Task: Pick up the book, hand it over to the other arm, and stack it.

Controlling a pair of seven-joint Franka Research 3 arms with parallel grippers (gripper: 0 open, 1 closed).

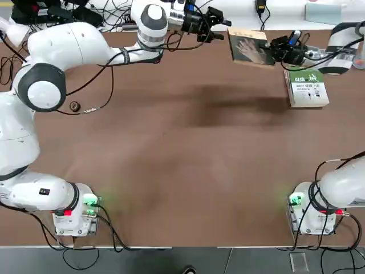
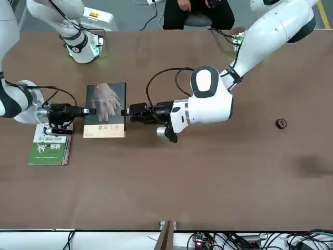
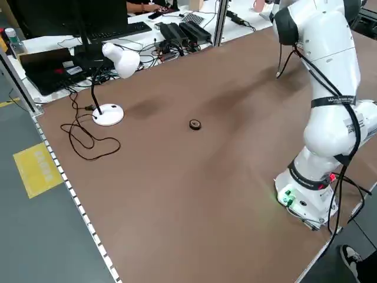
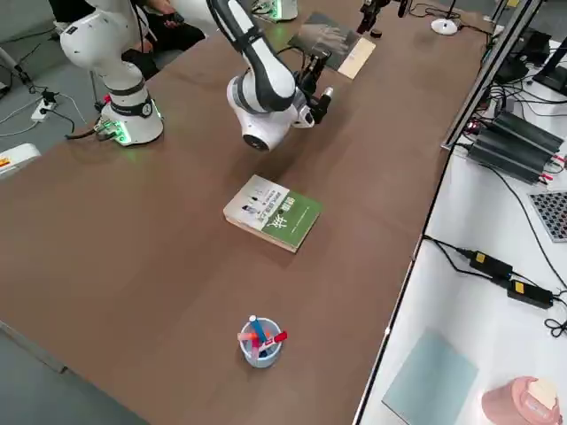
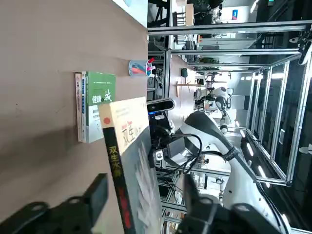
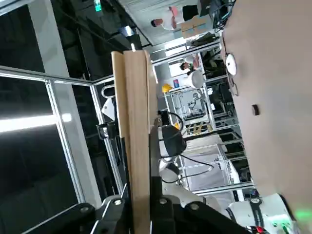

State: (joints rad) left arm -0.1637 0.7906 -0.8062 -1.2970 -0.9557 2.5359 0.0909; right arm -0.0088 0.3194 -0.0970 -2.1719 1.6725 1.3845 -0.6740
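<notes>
Over the right half of the brown tabletop hangs the thin dark-grey book with a pale hand and tan band — beyond the thicker green-and-white book. The black right gripper clamps it; beside its opposite edge, the black left gripper has fingers apart.

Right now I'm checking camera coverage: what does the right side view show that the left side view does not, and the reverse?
Only the right side view: the dark book, the green-and-white book, the pen cup and the right gripper, which holds the dark book.
Only the left side view: the yellow floor marking.
Both: the brown tabletop, the black ring and the white lamp base.
</notes>
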